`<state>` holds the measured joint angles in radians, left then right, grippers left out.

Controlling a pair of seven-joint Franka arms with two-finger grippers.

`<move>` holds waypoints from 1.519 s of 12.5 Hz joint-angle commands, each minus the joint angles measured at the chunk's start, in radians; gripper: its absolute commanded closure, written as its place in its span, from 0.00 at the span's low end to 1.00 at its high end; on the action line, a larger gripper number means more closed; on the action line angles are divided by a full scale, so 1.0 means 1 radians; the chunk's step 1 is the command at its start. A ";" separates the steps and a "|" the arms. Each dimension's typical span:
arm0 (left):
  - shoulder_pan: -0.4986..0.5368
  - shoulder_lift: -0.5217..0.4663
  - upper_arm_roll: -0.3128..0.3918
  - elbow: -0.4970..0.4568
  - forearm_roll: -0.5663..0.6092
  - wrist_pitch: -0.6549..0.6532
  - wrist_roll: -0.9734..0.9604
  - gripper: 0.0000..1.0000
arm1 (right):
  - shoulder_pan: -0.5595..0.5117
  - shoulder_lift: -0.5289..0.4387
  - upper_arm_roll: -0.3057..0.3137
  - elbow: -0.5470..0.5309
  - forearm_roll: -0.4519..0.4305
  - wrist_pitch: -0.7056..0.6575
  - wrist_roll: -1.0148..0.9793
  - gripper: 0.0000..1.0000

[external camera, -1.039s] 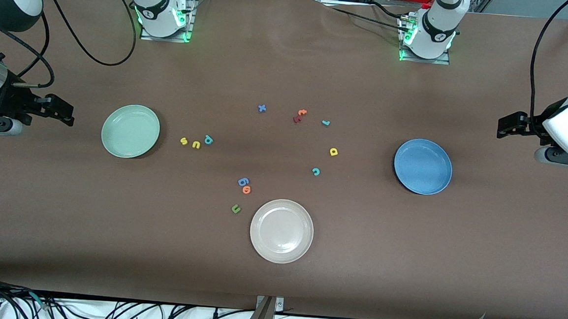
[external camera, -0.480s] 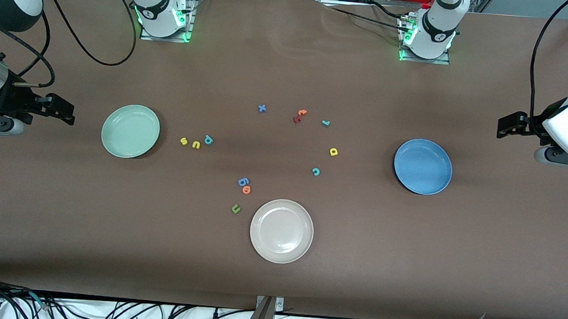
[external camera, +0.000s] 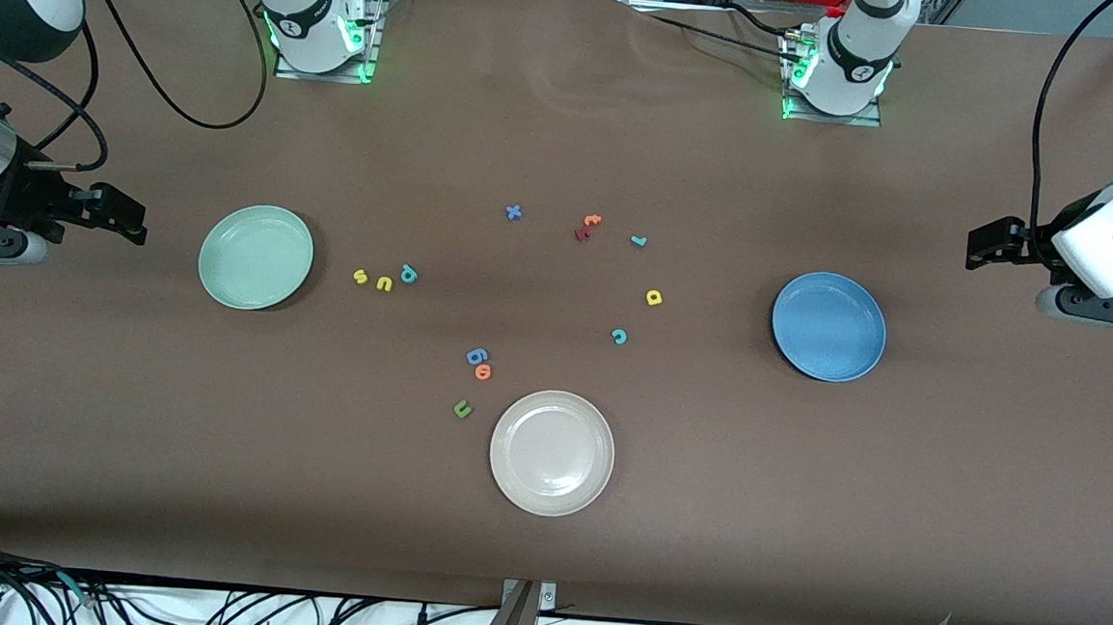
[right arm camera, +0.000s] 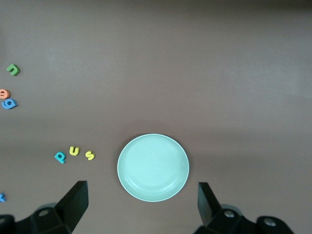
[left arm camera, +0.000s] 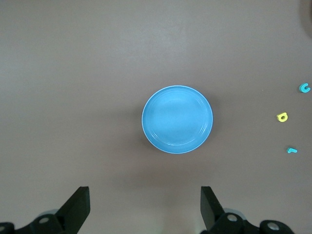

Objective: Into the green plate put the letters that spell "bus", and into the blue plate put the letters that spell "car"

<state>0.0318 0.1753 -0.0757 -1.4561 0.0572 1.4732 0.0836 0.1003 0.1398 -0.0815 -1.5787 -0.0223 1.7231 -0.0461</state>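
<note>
Brown matte table surface point(external camera: 541, 563) fills nearly everything, with black cables along the edge nearest the front camera and both arm bases, lit green, at the edge farthest from it.

The round pale mint-green plate point(external camera: 256, 256) lies toward the right arm's end, the round glossy blue plate point(external camera: 829, 326) toward the left arm's end, both empty. Just beside the green plate sit the yellow foam "s" point(external camera: 360, 276), yellow "u" point(external camera: 384, 284) and teal "b" point(external camera: 408, 273) in a row. Between the plates lie the teal "c" point(external camera: 619, 336), yellow "a" point(external camera: 653, 297) and small teal "r" point(external camera: 638, 240), apart from one another.

The right gripper point(external camera: 127, 219) hangs over bare table at its end, fingers spread, holding nothing; the left gripper point(external camera: 988, 242) likewise — spread and empty.

Only the front view shows the cream-white round plate point(external camera: 552, 452), nearest that camera. Each wrist view shows its own plate from above — the left wrist view centres the blue one, with both spread fingers point(left arm camera: 78, 207) framing bare table.
</note>
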 commanded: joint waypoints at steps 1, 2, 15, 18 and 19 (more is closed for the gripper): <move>0.000 -0.007 0.002 0.008 -0.020 -0.016 0.001 0.00 | 0.004 -0.006 -0.001 0.005 0.005 -0.019 0.003 0.01; 0.000 -0.008 0.001 0.010 -0.020 -0.016 -0.001 0.00 | 0.004 -0.006 -0.001 0.003 0.005 -0.019 0.005 0.01; 0.000 -0.026 -0.001 0.011 -0.022 -0.019 -0.001 0.00 | 0.004 -0.006 -0.001 0.003 0.005 -0.019 0.005 0.01; 0.000 -0.025 -0.022 0.010 -0.022 -0.022 -0.005 0.00 | 0.004 -0.006 -0.001 0.003 0.005 -0.019 0.005 0.01; 0.000 -0.026 -0.022 0.013 -0.022 -0.024 -0.007 0.00 | 0.004 -0.005 -0.003 0.005 0.005 -0.019 0.002 0.00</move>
<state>0.0316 0.1569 -0.0961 -1.4555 0.0572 1.4691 0.0829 0.1005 0.1398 -0.0815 -1.5788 -0.0223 1.7169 -0.0461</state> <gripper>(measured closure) 0.000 0.004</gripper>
